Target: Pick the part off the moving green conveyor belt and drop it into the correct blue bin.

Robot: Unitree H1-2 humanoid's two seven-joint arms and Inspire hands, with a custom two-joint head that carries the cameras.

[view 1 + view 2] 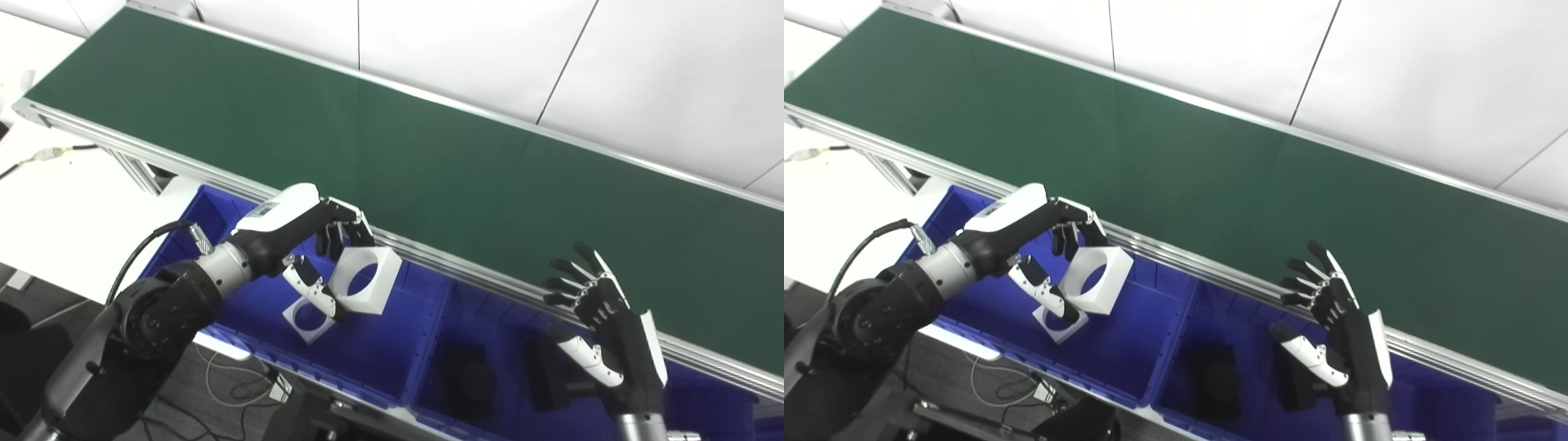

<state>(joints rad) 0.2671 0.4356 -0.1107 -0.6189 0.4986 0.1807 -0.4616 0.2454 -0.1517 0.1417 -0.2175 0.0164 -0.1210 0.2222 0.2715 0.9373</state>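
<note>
Part (pixel 366 279) held over the left-hand blue bin (pixel 343 361): white square block with a large round hole through its face, tilted on edge, clear of the green conveyor belt (pixel 429 159), which carries nothing in view. Left hand (pixel 321 245) clamped on it, fingers (pixel 334 236) hooked over the upper edge, thumb (pixel 312 285) pressed against the lower left face near the hole. Second white part (pixel 308 318) of the same shape lies flat on the bin floor directly below, so this looks like the correct bin. Neighbouring blue bin (pixel 490 343) to the right holds dark parts (pixel 468 380), hard to make out against the shadow. Right hand (pixel 603 324) empty, fingers spread and raised over that second bin, beside the belt's near rail. Handling judgement: block looks rigid, moulded or printed plastic, light for its bulk because of the bore; smooth faces likely a little slippery, so grip across opposing flat sides or rim-to-hole wall is safest. Not fragile by appearance; a short drop onto the bin floor should do no harm, though it may land on and knock the piece already there. Step in hand: carrying the part over the bin, release not yet begun.
</note>
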